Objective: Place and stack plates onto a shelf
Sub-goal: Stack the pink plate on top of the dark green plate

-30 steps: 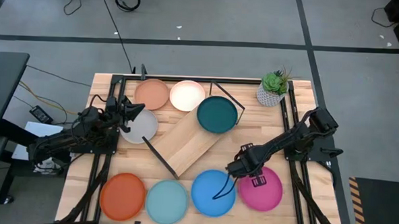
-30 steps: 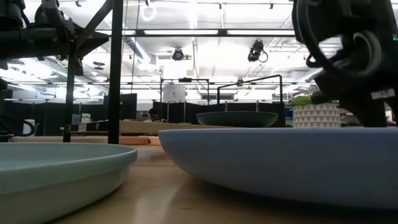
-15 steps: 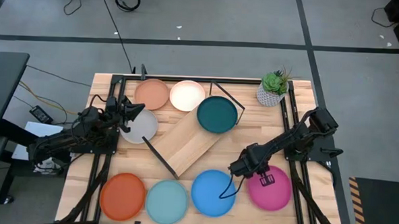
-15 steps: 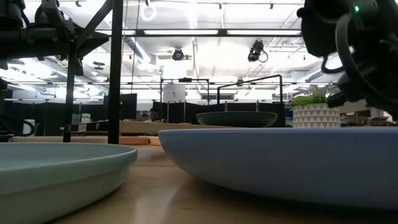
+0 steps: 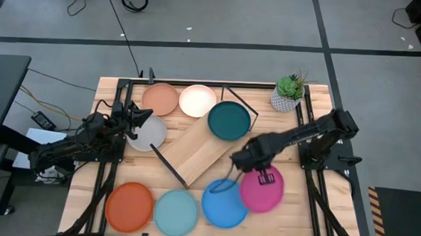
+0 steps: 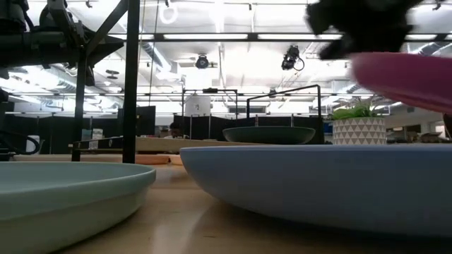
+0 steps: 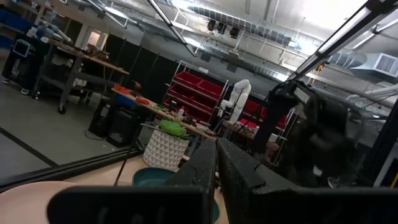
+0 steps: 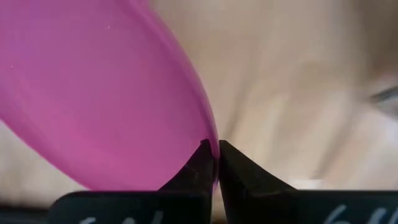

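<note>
My right gripper is shut on the magenta plate, which hangs above the table near the blue plate. The shelf, a light-wood board with a black rod frame, lies slantwise mid-table, and the teal plate sits on its far right end. The orange and light blue plates lie flat along the near edge. The salmon and cream plates lie at the far edge. My left gripper waits shut at the pale grey plate. My right gripper pinches the magenta plate's rim between its two fingers, on the edge that faces the shelf. The fingers meet the rim only at their tips. The plate is lifted clear of the table, slightly tilted, and reaches out past the fingers toward the table's near right.
A small green plant in a white pot stands at the far right corner. Black frame rods rise along the table's left and right sides. Bare wood lies between the shelf and the right arm's base.
My right gripper has gone up and toward the table's left and far side, toward the shelf, carrying the magenta plate. The plate lay flat on the table a second ago and now hangs clear above it, partly over the blue plate.
</note>
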Controlling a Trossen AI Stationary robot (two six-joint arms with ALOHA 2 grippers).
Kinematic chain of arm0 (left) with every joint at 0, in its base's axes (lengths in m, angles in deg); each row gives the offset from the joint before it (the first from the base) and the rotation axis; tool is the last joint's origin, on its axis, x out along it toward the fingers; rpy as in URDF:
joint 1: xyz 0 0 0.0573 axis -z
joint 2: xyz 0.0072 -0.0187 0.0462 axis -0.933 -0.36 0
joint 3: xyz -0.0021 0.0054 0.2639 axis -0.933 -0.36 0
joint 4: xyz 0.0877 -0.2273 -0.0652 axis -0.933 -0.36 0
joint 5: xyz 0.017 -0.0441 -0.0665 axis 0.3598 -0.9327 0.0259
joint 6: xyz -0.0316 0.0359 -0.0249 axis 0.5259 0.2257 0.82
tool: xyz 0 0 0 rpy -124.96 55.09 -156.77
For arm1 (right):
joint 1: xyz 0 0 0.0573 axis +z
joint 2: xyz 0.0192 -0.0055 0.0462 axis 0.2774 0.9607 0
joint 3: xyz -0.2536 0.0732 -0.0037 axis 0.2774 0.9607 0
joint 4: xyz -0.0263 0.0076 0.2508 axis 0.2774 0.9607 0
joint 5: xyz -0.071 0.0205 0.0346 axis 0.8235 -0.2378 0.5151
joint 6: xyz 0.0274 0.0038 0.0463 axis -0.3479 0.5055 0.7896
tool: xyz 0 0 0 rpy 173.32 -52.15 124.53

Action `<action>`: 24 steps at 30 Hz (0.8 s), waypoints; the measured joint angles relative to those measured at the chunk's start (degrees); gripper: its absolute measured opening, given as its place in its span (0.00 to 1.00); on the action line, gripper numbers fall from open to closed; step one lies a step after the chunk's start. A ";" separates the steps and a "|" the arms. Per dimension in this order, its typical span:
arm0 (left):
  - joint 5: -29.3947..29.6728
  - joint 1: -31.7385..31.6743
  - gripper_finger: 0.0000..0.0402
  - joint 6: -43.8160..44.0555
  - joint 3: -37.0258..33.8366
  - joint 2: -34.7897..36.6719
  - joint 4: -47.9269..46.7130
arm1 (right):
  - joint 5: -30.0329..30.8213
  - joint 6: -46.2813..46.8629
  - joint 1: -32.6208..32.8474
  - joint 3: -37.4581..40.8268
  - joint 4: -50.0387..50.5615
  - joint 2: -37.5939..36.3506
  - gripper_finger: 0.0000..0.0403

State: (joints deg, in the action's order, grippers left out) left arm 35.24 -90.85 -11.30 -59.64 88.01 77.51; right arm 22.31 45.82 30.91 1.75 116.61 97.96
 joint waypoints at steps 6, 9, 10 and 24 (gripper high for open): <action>0.00 -0.01 0.06 -0.02 0.02 0.00 0.02 | 2.31 -4.77 -11.42 -7.40 -2.08 0.00 0.04; 0.01 0.01 0.06 -0.07 0.01 0.00 0.02 | 1.32 -6.48 -17.47 -9.80 -2.52 0.70 0.04; 0.02 -0.01 0.06 -0.11 0.01 0.00 0.04 | 1.34 -8.12 -19.11 -10.66 -2.78 1.27 0.04; 0.02 0.00 0.06 -0.09 0.00 0.00 0.13 | 1.37 -34.14 -32.70 -41.15 3.76 20.87 0.04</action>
State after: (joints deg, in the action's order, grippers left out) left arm 35.26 -90.85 -11.39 -59.64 88.01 77.65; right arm 23.68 11.68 -1.79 -39.40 120.37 118.84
